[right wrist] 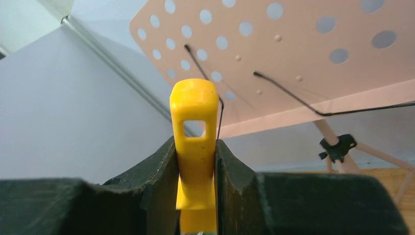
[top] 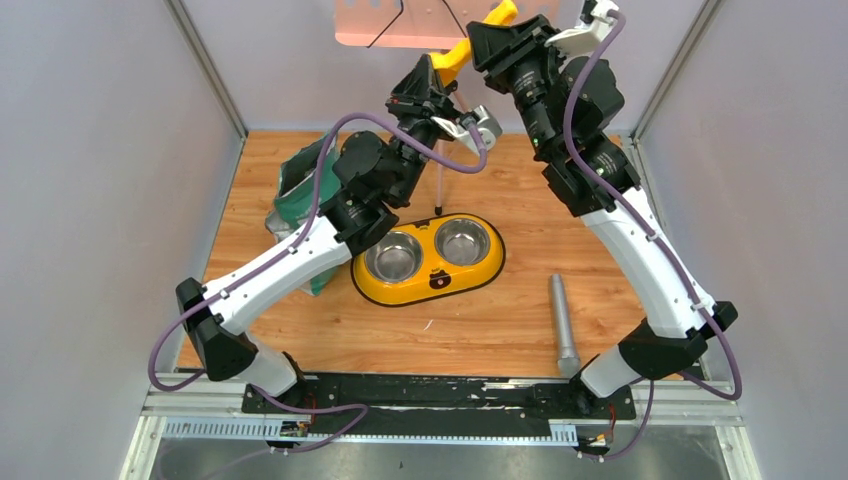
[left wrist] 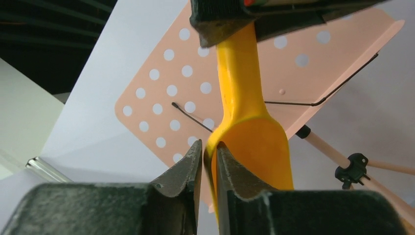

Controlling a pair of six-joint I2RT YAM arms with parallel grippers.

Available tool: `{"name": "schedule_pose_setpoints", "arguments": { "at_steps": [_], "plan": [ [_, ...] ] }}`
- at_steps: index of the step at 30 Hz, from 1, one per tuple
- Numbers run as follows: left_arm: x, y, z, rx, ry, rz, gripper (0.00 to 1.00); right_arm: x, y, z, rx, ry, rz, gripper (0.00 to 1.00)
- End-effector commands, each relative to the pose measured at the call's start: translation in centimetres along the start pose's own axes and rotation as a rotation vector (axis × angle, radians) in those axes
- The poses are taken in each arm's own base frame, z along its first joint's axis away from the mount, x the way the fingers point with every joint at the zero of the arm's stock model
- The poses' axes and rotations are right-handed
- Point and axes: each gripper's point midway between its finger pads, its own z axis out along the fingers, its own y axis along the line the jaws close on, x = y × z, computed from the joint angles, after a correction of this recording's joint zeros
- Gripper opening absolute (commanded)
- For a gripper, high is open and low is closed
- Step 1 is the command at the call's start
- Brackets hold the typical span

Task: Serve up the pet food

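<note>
High above the back of the table, both arms hold a yellow scoop (top: 455, 55) between them. My right gripper (right wrist: 195, 143) is shut on the scoop's handle (right wrist: 193, 103), just below the hanging hole at its end. My left gripper (left wrist: 209, 147) is shut on the rim of the scoop's bowl (left wrist: 254, 142), one finger inside the wall and one outside. In the top view the left gripper (top: 440, 82) sits below and left of the right gripper (top: 492, 35). The pet food is out of view. A green-and-white bag (top: 297, 190) stands at the left, partly hidden by my left arm.
A yellow double feeder (top: 425, 288) with two bare steel bowls lies mid-table. A grey cylinder (top: 563, 322) lies to its right near the right arm. A pink perforated stand plate (top: 400, 25) rises behind the scoop. Grey walls enclose both sides.
</note>
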Motion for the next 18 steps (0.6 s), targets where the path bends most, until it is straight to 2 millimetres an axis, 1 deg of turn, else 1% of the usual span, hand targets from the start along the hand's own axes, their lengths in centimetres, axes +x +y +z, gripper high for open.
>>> {"name": "schedule_pose_setpoints", "arguments": {
  "at_steps": [1, 3, 4, 5, 6, 8, 9, 11, 13, 14, 15, 16, 17, 18],
  "plan": [
    [0.4, 1.5, 0.5, -0.089, -0.002, 0.059, 0.28, 1.8, 4.0, -1.7, -0.158, 0.137, 0.071, 0.0],
    [0.7, 1.3, 0.9, -0.096, 0.015, 0.081, 0.24, 1.7, 4.3, -1.6, -0.167, 0.139, 0.081, 0.0],
    [1.0, 1.7, 1.0, -0.109, 0.027, 0.085, 0.23, 1.8, 4.4, -1.5, -0.168, 0.142, 0.083, 0.0],
    [1.2, 1.5, 1.1, -0.11, 0.035, 0.093, 0.25, 1.9, 4.4, -1.5, -0.17, 0.146, 0.083, 0.0],
    [1.4, 1.8, 1.2, -0.122, 0.045, 0.092, 0.25, 2.1, 4.4, -1.5, -0.171, 0.152, 0.084, 0.0],
    [1.9, 1.6, 1.2, -0.116, 0.065, 0.094, 0.19, 2.3, 4.3, -1.5, -0.169, 0.157, 0.089, 0.0],
    [2.0, 1.4, 1.2, -0.102, 0.07, 0.093, 0.09, 2.3, 4.3, -1.5, -0.167, 0.158, 0.089, 0.0],
    [2.4, 0.9, 1.2, -0.081, 0.082, 0.09, 0.0, 2.4, 4.2, -1.5, -0.168, 0.159, 0.077, 0.0],
    [2.7, 0.5, 1.1, -0.061, 0.097, 0.074, 0.0, 3.0, 4.2, -1.5, -0.191, 0.174, 0.029, 0.01],
    [2.9, 0.5, 1.1, -0.058, 0.108, 0.065, 0.0, 3.4, 4.0, -1.7, -0.202, 0.187, 0.002, 0.08],
    [3.2, 0.1, 1.0, -0.034, 0.126, 0.05, 0.0, 3.6, 3.6, -1.8, -0.206, 0.199, -0.022, 0.18],
    [3.3, 0.2, 0.9, -0.028, 0.135, 0.036, 0.0, 4.0, 3.4, -2.4, -0.24, 0.233, -0.047, 0.28],
    [3.9, -0.4, 0.7, 0.009, 0.161, 0.009, 0.0, 4.4, 2.9, -2.9, -0.272, 0.266, -0.077, 0.38],
    [4.0, -0.3, 0.6, 0.02, 0.171, -0.013, 0.0, 4.6, 2.1, -3.5, -0.294, 0.302, -0.101, 0.48]
  ]
}}
